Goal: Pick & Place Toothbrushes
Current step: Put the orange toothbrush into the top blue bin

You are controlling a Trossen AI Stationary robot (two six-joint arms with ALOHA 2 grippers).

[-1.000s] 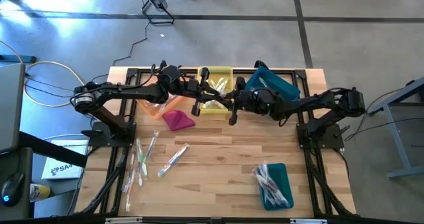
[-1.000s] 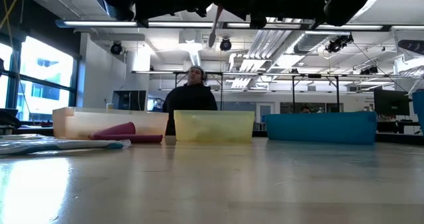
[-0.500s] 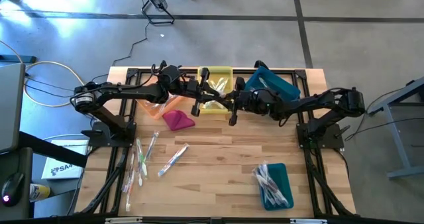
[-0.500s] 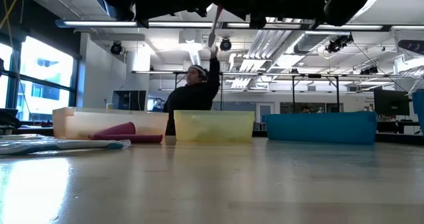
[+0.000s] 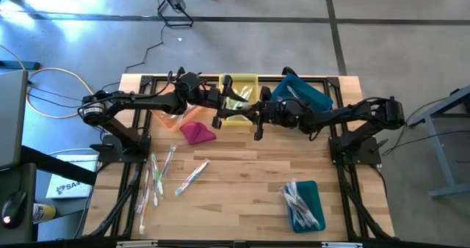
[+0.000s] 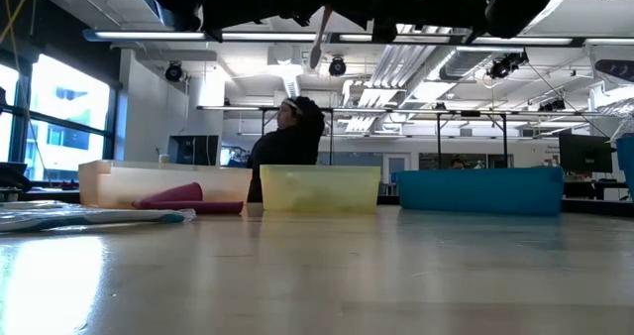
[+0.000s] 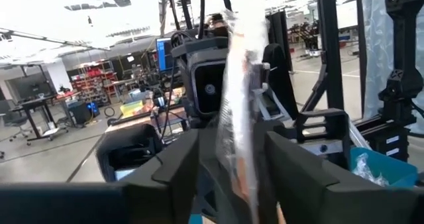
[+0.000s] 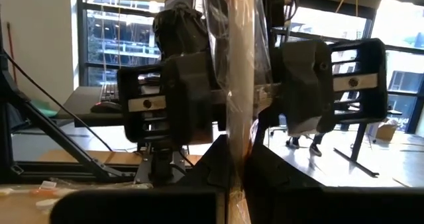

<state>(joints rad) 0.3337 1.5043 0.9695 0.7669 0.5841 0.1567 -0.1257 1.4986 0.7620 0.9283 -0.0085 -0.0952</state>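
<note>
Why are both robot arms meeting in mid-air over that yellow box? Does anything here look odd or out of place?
One oddity: both grippers, left and right, meet above the yellow plastic bin around a single plastic-wrapped toothbrush, held upright between them. Also, loose wrapped toothbrushes lie scattered on the wooden table, outside any bin.

Setting: open-plan robotics lab. Exposed white ceiling ducts (image 6: 396,62), strip lighting, grey concrete floor (image 5: 242,42), tall windows (image 6: 59,127), computer monitors (image 6: 584,154), seated person (image 6: 289,142) beyond the wooden tabletop (image 6: 327,276).

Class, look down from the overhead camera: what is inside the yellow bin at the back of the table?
The yellow bin holds a few pale wrapped toothbrushes. The left hand and right hand cover part of it, hiding the rest.
</note>
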